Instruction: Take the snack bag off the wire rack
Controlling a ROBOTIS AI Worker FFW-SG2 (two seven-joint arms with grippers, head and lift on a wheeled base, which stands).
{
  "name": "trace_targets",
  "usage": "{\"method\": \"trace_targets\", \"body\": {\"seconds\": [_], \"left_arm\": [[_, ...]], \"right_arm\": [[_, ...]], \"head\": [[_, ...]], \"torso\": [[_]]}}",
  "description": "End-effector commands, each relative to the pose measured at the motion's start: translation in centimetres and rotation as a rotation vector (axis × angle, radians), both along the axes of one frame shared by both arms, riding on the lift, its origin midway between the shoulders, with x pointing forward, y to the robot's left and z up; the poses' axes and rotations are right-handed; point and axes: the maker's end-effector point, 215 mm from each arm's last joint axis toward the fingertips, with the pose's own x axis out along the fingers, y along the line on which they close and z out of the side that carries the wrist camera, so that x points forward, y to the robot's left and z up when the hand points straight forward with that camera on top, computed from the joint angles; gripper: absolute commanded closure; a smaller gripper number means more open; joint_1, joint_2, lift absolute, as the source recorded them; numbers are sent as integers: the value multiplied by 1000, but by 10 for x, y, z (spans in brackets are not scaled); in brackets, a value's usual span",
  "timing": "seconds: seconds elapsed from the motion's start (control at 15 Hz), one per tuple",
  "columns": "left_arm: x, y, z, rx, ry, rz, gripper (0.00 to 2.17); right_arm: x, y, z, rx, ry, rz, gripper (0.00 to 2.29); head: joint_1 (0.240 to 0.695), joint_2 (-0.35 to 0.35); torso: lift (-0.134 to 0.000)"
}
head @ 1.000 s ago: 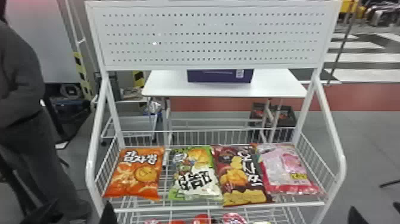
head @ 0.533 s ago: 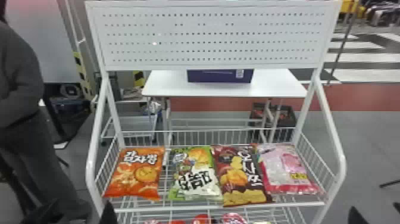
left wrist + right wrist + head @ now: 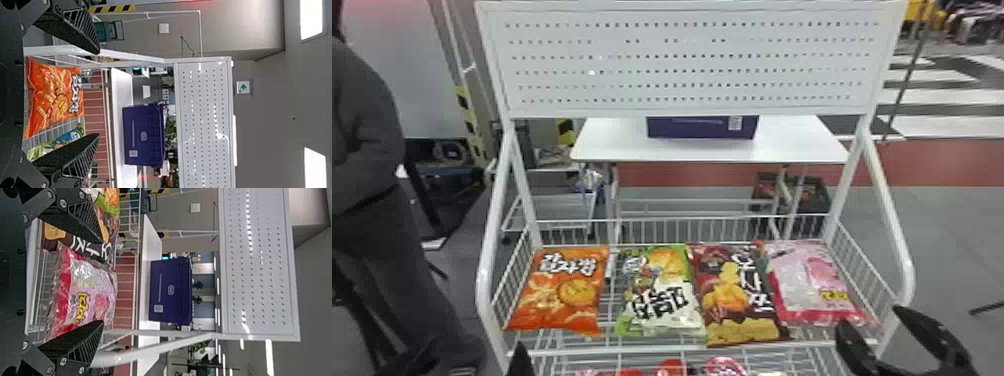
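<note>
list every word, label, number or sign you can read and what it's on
No text is certain enough to quote.
Orange snack bag: large Korean lettering, wording uncertain
Green-and-white snack bag: stylised black lettering, wording uncertain
Maroon snack bag: white lettering, wording uncertain
Pink snack bag: yellow patch with lettering, too blurred
Purple bin: small logo and white label, too small
Wall sign: green arrow, no readable words

Premises: apparently a lab or workshop hall with a shop-style display. Ahead of the right hand (image 3: 872, 320) stands a wire rack (image 3: 908, 272) stocked with snack bags (image 3: 559, 290); farther beyond, a white tabletop (image 3: 617, 145) bearing a purple crate (image 3: 692, 128). Beyond the left hand (image 3: 520, 361): hazard-striped tape (image 3: 463, 107) and, higher, a green arrow sign (image 3: 243, 87).
</note>
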Motion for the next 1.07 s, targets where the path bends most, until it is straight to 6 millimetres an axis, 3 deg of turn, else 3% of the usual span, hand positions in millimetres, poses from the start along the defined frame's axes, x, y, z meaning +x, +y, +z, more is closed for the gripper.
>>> {"method": "trace_targets", "body": {"seconds": [0.0, 0.13, 0.27, 0.53, 0.73, 1.0], "left_arm": [[-1, -1, 0, 1, 2, -1, 144], [-2, -1, -3, 3, 8, -1, 144], [-2, 0, -5, 4, 11, -2, 144], [-2, 0, -8, 9, 17, -4, 144], [-2, 1, -8, 11, 16, -3, 144], [-1, 1, -10, 13, 16, -3, 144]], "right_arm": [[44, 22, -22, 3, 46, 29, 191], [70, 32, -40, -1, 79, 27, 191], [91, 28, -54, -4, 95, 12, 191], [123, 18, -62, -20, 86, 2, 191], [136, 6, -71, -40, 104, -26, 191], [141, -6, -103, -63, 175, -42, 191]], "head": [[499, 0], [499, 0], [499, 0], [499, 0], [499, 0], [499, 0]], "torso": [[0], [0], [0], [0], [0], [0]]}}
